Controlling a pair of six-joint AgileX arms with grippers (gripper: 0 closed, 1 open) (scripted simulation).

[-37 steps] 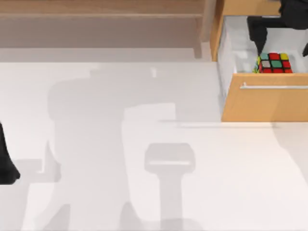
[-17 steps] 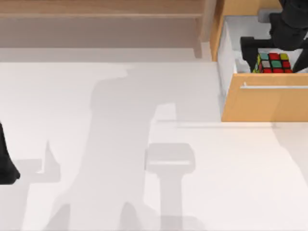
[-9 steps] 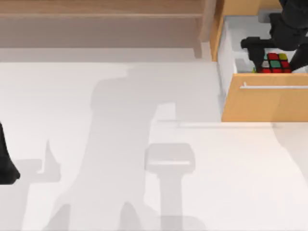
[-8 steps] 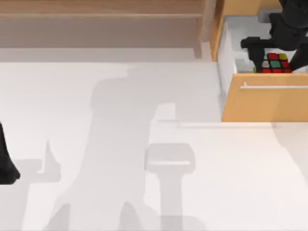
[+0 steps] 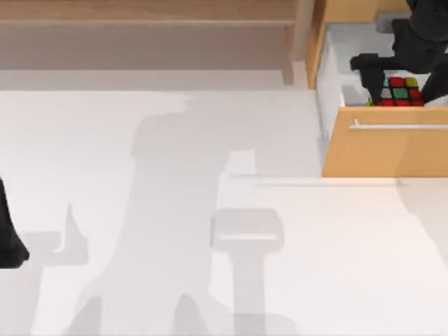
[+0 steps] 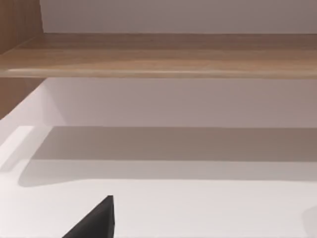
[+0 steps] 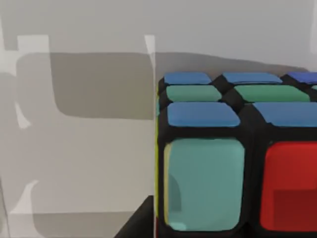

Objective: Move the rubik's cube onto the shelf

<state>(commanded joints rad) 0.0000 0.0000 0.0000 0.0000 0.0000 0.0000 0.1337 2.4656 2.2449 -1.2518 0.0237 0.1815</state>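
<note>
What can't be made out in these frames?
- Right gripper, top view: arm above and frame edge hide whether its fingers touch the rubik's cube.
- Cube's far side, top view: under the arm; right wrist view cuts it off at the edge.
- Left arm, parked at the table's left: cut off by the edge.

My right gripper (image 5: 404, 78) straddles the rubik's cube (image 5: 399, 92) inside the open drawer (image 5: 383, 150), upper right; my left arm sits lower left.

Shelf (image 5: 147, 12): light-brown wood, faint grain, matt. Drawer (image 5: 385, 150): orange wood front, smooth, thin pale metal handle (image 5: 399, 126). Rubik's cube (image 5: 400, 91): smooth plastic-looking stickers on black grid; table (image 5: 210, 210) plain white, matt.
</note>
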